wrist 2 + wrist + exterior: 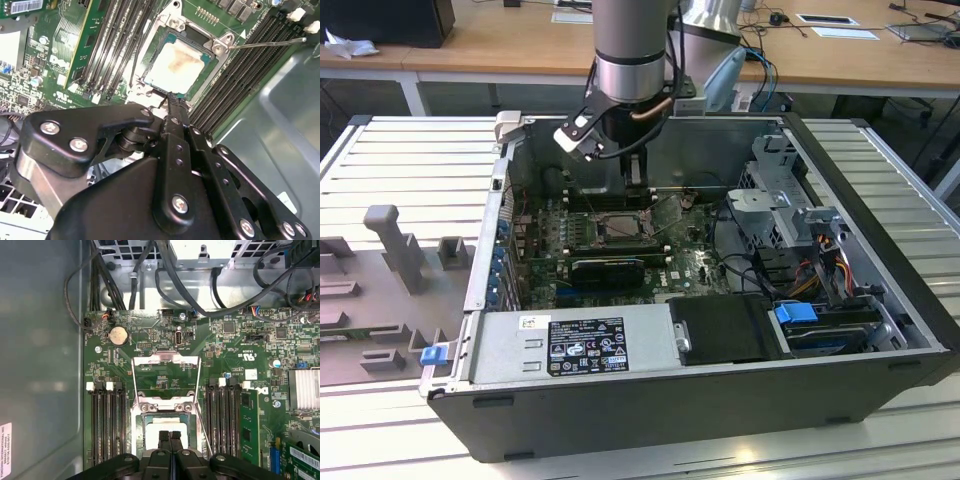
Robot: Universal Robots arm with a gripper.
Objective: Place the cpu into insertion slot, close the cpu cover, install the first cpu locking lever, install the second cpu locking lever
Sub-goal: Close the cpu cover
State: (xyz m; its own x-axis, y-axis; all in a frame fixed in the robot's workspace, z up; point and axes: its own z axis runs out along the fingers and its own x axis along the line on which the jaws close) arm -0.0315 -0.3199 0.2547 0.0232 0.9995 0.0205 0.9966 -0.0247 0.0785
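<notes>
The cpu lies flat in the insertion slot on the green motherboard, its pale metal top showing in both wrist views. The cpu cover, a silvery frame with a square opening, stands swung back off the slot. Thin wire locking levers stand raised along the cover's sides, and one lever juts out sideways. My gripper hovers just above the cpu's near edge with its two black fingertips pressed together and nothing between them. In the exterior view the gripper hangs over the slot.
The motherboard sits inside an open computer case. Black memory slots flank the socket on both sides. Cables and a drive cage crowd the case's right end. A power supply lines the near wall.
</notes>
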